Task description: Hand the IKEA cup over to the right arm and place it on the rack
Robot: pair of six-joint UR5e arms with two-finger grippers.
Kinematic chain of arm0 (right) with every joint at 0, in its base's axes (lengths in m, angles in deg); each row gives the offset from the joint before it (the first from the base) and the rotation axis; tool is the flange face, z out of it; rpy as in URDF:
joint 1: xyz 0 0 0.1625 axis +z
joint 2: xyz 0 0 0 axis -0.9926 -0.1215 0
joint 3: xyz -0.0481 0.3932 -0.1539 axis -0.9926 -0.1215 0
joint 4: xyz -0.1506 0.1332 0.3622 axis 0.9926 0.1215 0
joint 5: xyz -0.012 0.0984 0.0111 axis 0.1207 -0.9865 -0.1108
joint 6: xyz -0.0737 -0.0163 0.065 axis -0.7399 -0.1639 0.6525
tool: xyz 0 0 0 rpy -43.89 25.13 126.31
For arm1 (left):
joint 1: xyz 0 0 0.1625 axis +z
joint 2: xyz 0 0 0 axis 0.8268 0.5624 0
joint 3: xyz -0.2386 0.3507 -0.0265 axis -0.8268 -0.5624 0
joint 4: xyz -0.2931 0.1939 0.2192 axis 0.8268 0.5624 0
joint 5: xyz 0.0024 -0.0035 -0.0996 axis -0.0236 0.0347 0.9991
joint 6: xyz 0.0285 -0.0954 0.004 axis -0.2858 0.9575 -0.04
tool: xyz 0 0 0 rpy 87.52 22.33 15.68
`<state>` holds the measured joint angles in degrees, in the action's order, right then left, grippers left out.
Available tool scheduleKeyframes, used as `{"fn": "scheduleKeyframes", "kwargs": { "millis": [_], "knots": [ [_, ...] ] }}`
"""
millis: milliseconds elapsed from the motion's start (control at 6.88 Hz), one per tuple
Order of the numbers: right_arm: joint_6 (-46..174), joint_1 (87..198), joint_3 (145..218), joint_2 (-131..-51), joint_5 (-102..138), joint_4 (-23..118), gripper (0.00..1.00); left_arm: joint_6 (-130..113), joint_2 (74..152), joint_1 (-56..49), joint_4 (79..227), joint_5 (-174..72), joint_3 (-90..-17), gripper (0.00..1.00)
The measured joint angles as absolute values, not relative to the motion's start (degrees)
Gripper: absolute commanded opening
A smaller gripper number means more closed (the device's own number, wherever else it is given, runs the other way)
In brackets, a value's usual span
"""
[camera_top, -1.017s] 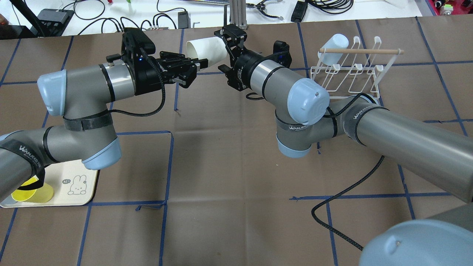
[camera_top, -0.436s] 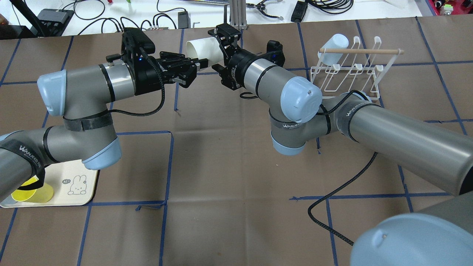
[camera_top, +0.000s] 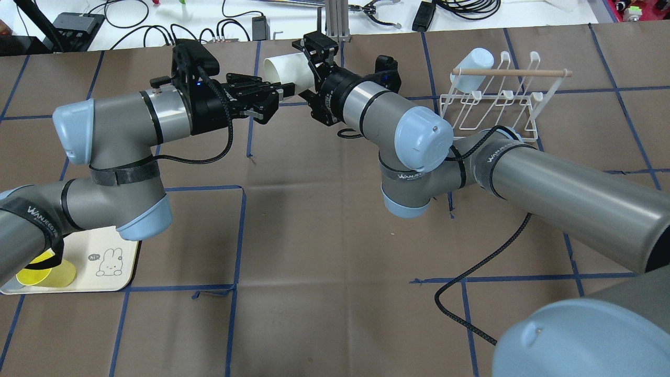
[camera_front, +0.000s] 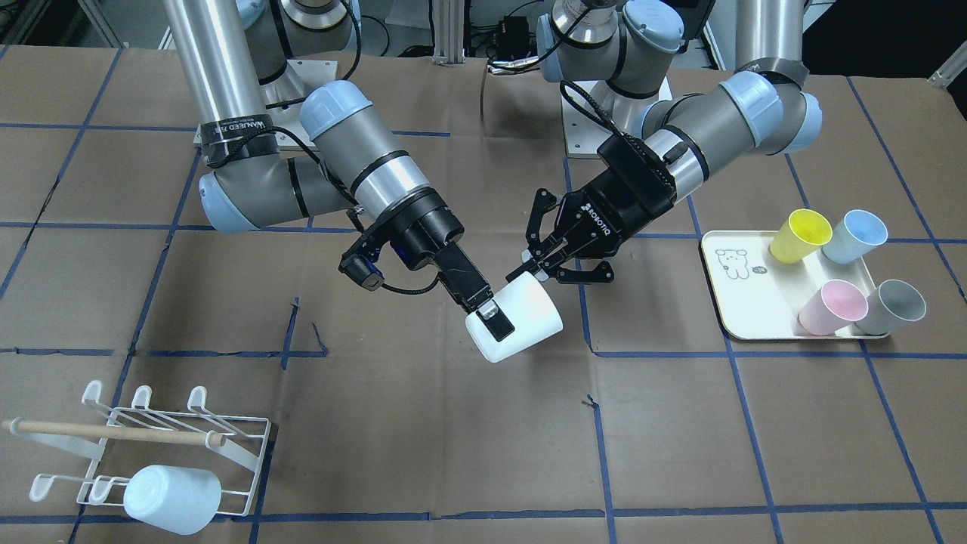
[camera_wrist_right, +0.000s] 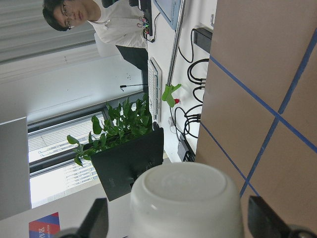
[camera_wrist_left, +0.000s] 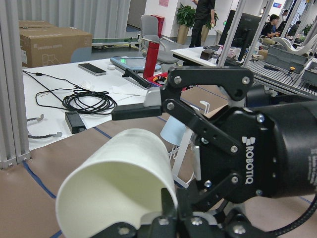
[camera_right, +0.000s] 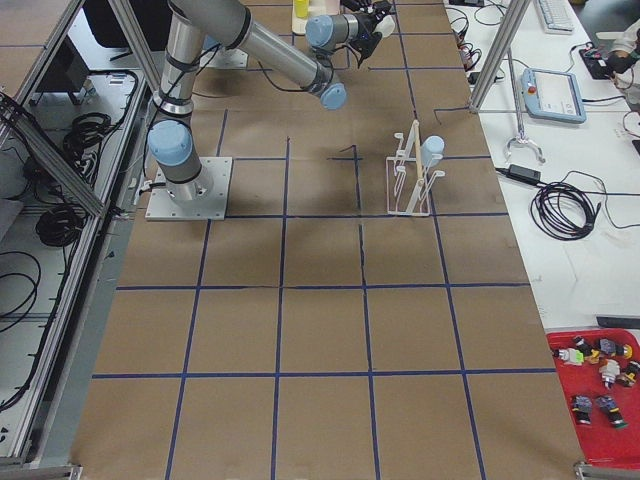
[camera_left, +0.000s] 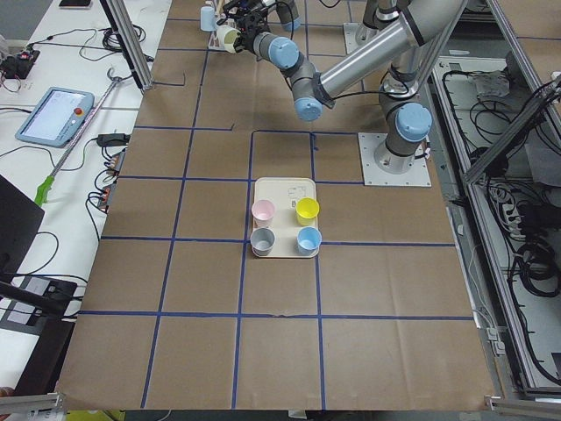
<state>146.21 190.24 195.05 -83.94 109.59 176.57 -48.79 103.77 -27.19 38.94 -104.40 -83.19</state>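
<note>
Left gripper [camera_front: 535,273] clamps white cup [camera_front: 523,316], right gripper [camera_top: 310,73] spread — rack [camera_front: 240,432], blue cup [camera_front: 172,491]

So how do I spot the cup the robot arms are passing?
Find the middle of the brown table, where the left gripper and right gripper meet. The white cup between them is the only one held in the air, lying sideways.

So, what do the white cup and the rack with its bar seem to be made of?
White cup: probably plastic, with a smooth matte finish and a thin opaque wall. Rack: likely white-coated metal wire, made of thin bent rods. Its dowel: looks like pale bare wood.
</note>
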Motion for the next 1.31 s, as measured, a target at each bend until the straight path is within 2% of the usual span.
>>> {"fn": "scheduleKeyframes", "kwargs": {
  "millis": [145, 291, 436, 581, 727, 872, 1017, 1308],
  "knots": [
    [146.2, 190.2, 195.0, -83.9, 109.5, 176.6, 0.76, -48.8, 103.8, -27.2, 38.9, -104.4, -83.2, 0.05],
    [146.0, 190.2, 195.1, -83.9, 109.4, 176.6, 0.60, -48.6, 103.8, -27.2, 38.9, -104.4, -83.2, 0.05],
    [145.8, 190.2, 195.1, -83.9, 109.2, 176.6, 0.50, -48.4, 103.7, -27.2, 38.9, -104.4, -83.1, 0.06],
    [145.6, 190.2, 195.1, -83.9, 108.5, 176.6, 0.46, -48.2, 103.7, -27.2, 38.8, -104.5, -83.1, 0.07],
    [145.6, 190.2, 195.1, -84.0, 107.8, 176.6, 0.45, -48.0, 103.6, -27.2, 38.6, -104.5, -83.2, 0.17],
    [145.5, 190.1, 195.2, -84.0, 107.5, 176.6, 0.44, -47.8, 103.6, -27.2, 38.3, -104.5, -83.2, 0.34],
    [145.5, 190.2, 195.2, -84.0, 107.3, 176.5, 0.44, -47.7, 103.6, -27.2, 38.2, -104.9, -83.1, 0.58],
    [145.5, 190.2, 195.3, -84.1, 107.2, 176.5, 0.44, -47.6, 103.6, -27.2, 38.1, -105.8, -83.1, 0.86]
  ]
}}
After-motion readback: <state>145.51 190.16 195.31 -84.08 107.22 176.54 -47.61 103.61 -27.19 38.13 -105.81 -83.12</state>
